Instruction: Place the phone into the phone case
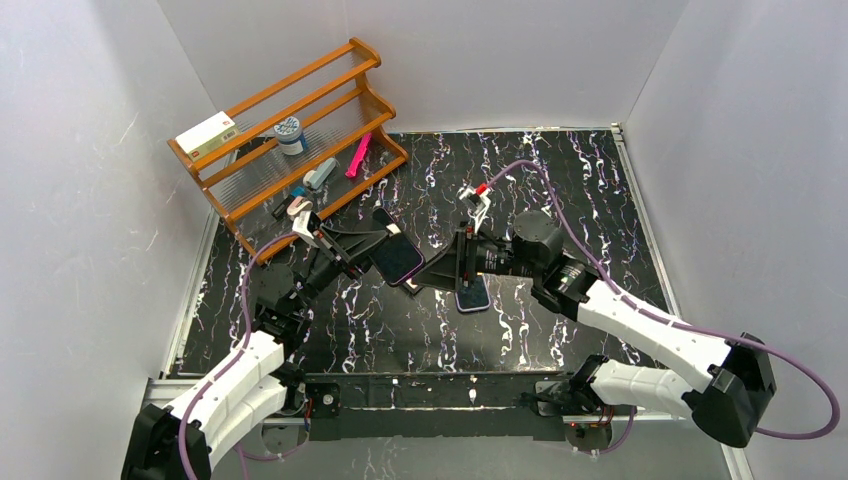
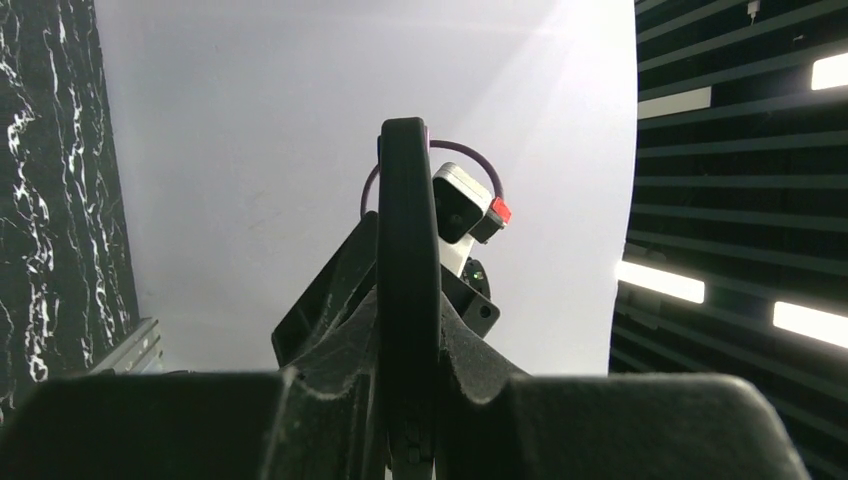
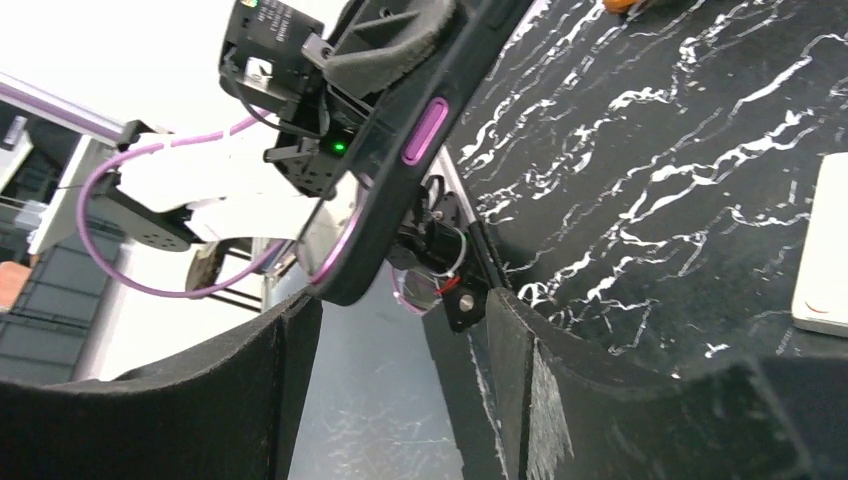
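Note:
My left gripper point(image 1: 375, 245) is shut on the black phone case point(image 1: 398, 258), which is lifted above the table. In the left wrist view the case point(image 2: 408, 250) stands edge-on between the pads. The right wrist view shows its side point(image 3: 470, 60) with a purple button and a purple-rimmed glossy face; I cannot tell whether the phone sits inside. My right gripper point(image 1: 425, 275) is open just below the case's end, its jaws point(image 3: 400, 310) empty. A flat purple-edged slab point(image 1: 474, 298) like a phone lies on the table under my right wrist.
A wooden rack point(image 1: 330, 75) stands at the back left, holding a white box point(image 1: 205, 135), a small jar point(image 1: 290, 133), a pink item point(image 1: 358, 155) and a grey tool point(image 1: 320, 175). White walls close in the black marbled table point(image 1: 560, 170) on three sides.

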You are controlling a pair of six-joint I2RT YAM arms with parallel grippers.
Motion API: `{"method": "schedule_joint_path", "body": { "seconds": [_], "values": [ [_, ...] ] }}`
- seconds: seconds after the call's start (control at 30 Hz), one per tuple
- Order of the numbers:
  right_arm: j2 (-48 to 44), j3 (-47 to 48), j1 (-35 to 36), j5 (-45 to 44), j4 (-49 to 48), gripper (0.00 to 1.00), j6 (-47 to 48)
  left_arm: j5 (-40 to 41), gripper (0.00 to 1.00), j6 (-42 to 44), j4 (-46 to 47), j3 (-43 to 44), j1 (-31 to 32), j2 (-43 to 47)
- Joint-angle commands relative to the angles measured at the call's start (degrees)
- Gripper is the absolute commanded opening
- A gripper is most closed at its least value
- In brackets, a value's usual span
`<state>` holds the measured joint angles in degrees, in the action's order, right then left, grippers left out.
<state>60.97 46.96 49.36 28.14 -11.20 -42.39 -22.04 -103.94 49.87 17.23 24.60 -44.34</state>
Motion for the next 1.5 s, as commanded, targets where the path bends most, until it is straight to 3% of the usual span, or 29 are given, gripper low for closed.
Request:
{"method": "schedule_joint_path", "body": {
  "seconds": [0.0, 0.5, 0.93, 1.07, 1.27, 1.47],
  "values": [
    [0.75, -1.03, -0.06, 4.27, -10.02, 0.69, -8.04, 0.38, 0.00, 1.28, 4.61, 0.30, -0.08, 0.88],
    [8.39, -8.18, 0.09, 0.81, -35.32, 0.46, -28.62, 5.06, 0.00, 1.26, 4.43, -0.83, -0.08, 2.06],
    [12.82, -7.43, 0.95, -5.83, -37.80, 0.18, -34.62, 5.11, 0.00, 2.27, 4.31, -0.97, -0.08, 1.35],
    [14.39, -6.36, 1.64, -6.03, -36.89, 0.02, -31.80, 4.96, 0.00, 1.27, 4.36, -0.74, -0.08, 1.33],
    [14.41, -7.26, 2.15, -7.78, -32.83, 0.01, -26.24, 3.66, 0.00, -0.77, 4.70, -0.13, -0.08, 0.45],
    [15.46, 0.10, 6.53, -16.23, -8.29, 0.01, -10.32, 5.30, 0.00, -5.76, 8.79, 0.63, -0.08, -0.35]
  ]
}}
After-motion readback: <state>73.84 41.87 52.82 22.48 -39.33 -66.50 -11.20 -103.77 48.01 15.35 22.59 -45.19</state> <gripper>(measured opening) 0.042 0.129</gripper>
